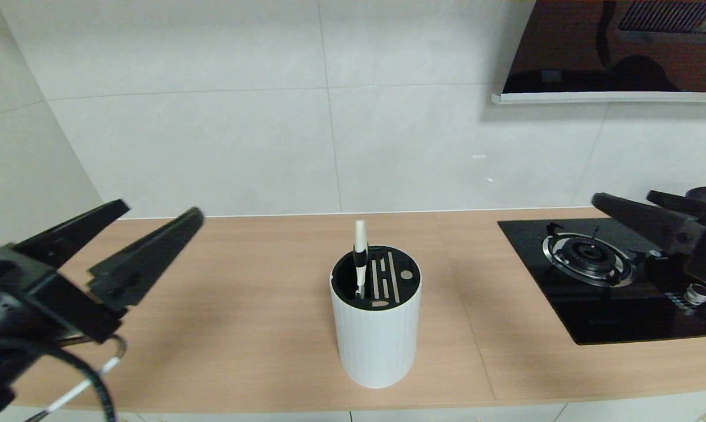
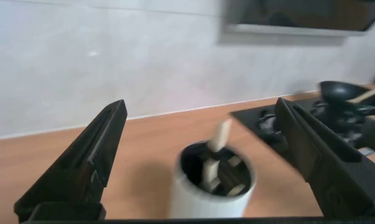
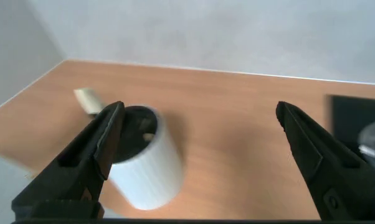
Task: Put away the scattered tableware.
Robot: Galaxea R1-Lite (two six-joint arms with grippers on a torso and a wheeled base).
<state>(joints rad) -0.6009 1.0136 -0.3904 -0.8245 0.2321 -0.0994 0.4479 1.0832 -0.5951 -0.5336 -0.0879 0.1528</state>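
A white ribbed cylindrical holder (image 1: 376, 328) with a black slotted top stands upright near the counter's front edge. One utensil with a cream and black handle (image 1: 360, 252) stands in its open compartment. The left wrist view has the holder (image 2: 209, 190) and the handle (image 2: 217, 146) between its fingers' line of sight, farther off. My left gripper (image 1: 153, 214) is raised at the left, open and empty, well clear of the holder. My right gripper (image 1: 623, 202) hovers over the stove at the right, open and empty. The right wrist view shows the holder (image 3: 147, 165) below.
A black gas stove (image 1: 611, 275) with a round burner (image 1: 587, 258) is set into the wooden counter (image 1: 247, 305) at the right. A range hood (image 1: 617, 50) hangs on the tiled wall above it. A dark pan (image 2: 343, 93) sits on the far burner.
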